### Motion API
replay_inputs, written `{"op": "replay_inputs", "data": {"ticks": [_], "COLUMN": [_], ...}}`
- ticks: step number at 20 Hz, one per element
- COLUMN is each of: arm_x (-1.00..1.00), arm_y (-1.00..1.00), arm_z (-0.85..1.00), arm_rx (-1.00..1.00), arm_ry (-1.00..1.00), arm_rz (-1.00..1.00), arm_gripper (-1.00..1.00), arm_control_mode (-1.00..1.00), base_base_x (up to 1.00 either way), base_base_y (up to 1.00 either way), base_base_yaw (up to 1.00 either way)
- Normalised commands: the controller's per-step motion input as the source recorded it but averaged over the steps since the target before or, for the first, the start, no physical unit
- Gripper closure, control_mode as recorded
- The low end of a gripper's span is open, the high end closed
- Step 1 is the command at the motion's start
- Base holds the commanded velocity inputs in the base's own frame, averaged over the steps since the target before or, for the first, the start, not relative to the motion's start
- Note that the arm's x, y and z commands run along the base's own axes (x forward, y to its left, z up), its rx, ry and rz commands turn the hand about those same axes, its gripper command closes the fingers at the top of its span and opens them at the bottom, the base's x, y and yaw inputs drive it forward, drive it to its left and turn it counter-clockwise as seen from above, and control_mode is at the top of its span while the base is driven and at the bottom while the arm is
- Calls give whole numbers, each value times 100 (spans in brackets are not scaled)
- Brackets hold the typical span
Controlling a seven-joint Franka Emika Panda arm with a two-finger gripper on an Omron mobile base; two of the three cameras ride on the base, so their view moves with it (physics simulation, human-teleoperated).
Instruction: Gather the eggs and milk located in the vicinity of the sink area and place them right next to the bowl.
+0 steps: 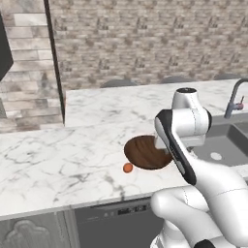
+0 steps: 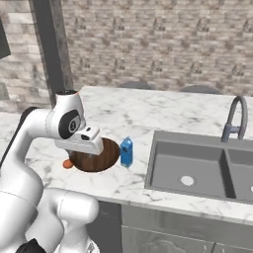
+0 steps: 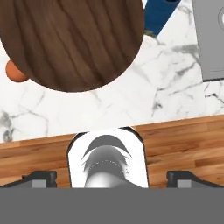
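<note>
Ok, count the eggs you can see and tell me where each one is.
1. The egg lies on the counter against the bowl, on the side away from the sink. A second may be hidden behind the arm or bowl.

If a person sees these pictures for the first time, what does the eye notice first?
First, the big white robot arm bending over the marble counter. Under it sits a dark wooden bowl, with a blue milk carton beside it on the sink side and an orange egg at its other edge. The grey sink lies further right.
</note>
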Motion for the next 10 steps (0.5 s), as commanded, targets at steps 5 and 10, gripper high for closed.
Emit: {"op": "replay_inputs", "data": {"ticks": [5,10], "arm_x": [0,0], "arm_y": [0,0], "arm_z": [0,0], "arm_rx": [0,0], "arm_ry": [0,0], "arm_rz": [0,0], "arm_gripper": [-100,-100], "arm_control_mode": [100,100], "base_base_x": [0,0], "base_base_y": [-80,-90], "base_base_yaw": [0,0]}}
